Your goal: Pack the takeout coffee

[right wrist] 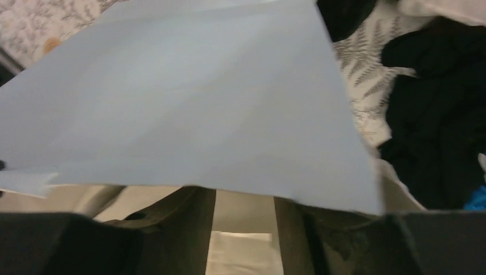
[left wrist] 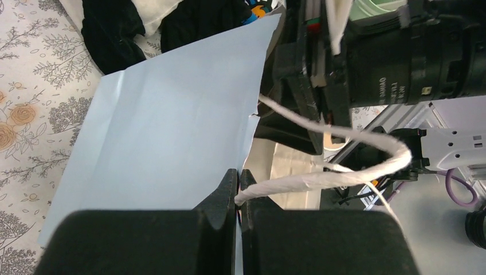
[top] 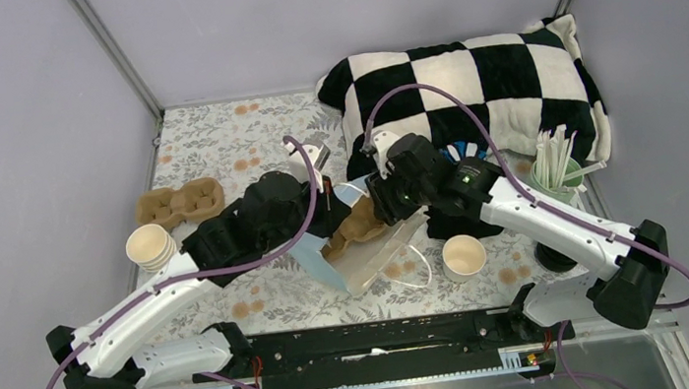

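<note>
The takeout coffee cup [top: 464,256], cream-white and lidless, stands upright on the table just right of the bag, in front of my right forearm. A light-blue paper bag [top: 320,257] lies at the centre with its mouth held up; a brown cardboard cup carrier [top: 355,230] sits in the mouth. My left gripper [top: 329,196] is shut on the bag's rim and its white twisted handle [left wrist: 321,179]; the jaws [left wrist: 239,172] are pressed together. My right gripper [top: 386,213] is at the bag's mouth; in its wrist view the fingers [right wrist: 243,200] stand apart under the blue panel [right wrist: 189,103], with nothing between them.
A stack of nested cream cups [top: 151,248] and spare cardboard carriers [top: 179,203] lie at the left. A mint-green cup of straws [top: 556,171] stands at the right by a checkered pillow [top: 475,79]. A black round thing [top: 554,254] sits beside my right arm.
</note>
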